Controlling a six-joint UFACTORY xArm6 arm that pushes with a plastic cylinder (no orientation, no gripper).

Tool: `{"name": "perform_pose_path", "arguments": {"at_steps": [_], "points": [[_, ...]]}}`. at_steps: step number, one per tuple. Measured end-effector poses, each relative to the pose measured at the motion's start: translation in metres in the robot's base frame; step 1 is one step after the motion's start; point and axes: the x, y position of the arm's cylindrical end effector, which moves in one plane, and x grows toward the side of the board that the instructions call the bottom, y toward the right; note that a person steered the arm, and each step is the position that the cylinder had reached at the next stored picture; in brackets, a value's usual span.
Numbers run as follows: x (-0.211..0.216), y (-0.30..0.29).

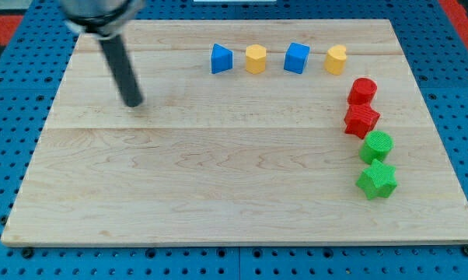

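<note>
My tip [132, 102] rests on the bare wooden board [179, 171] in the view's upper left, touching no block. The nearest block is a blue triangular block [221, 59], well off to the tip's right and slightly higher. Continuing rightward in that row stand a yellow hexagonal block [255, 58], a blue cube [297, 57] and a yellow heart-like block [336, 59]. Down the right side run a red cylinder [362, 90], a red star block [361, 120], a green cylinder [377, 145] and a green star block [376, 180].
The board lies on a blue perforated table [8, 140]. A red strip [8, 23] shows at the view's top left corner, and another at the top right.
</note>
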Motion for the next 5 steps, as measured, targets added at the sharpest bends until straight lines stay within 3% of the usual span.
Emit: {"name": "perform_pose_path", "arguments": {"at_steps": [2, 3, 4, 5], "points": [[0.0, 0.0], [0.042, 0.02], [0.148, 0.097], [0.212, 0.191]]}}
